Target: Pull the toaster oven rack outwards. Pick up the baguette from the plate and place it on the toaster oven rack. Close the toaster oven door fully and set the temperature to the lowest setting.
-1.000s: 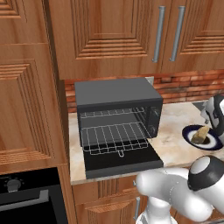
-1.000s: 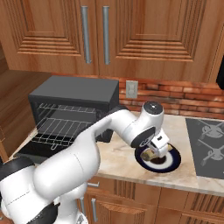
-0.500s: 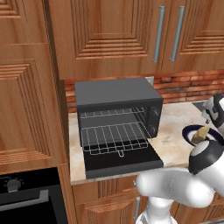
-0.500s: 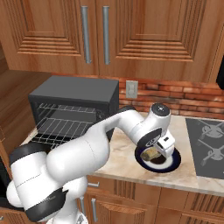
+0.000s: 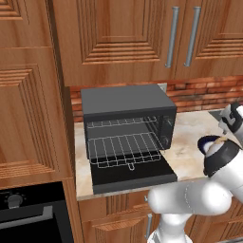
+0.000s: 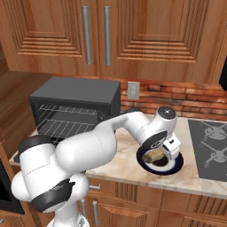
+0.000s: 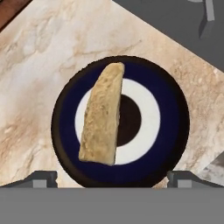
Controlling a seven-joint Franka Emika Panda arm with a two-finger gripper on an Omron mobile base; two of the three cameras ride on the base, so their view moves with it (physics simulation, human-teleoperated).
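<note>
While the matte grey toaster oven point(image 5: 128, 111) sits at nine o'clock on the marbled beige surface point(image 7: 39, 65), its black door point(image 5: 135, 173) lies flat and the wire-grid rack point(image 5: 124, 150) juts out. At three o'clock the crusty, tapered baguette point(image 7: 102, 114) rests on the round navy-rimmed plate point(image 7: 170, 131); the jaws hang wide open above, empty. Panelled wood cabinets point(image 6: 146, 31) and brick backsplash point(image 6: 195, 97) stand behind.
</note>
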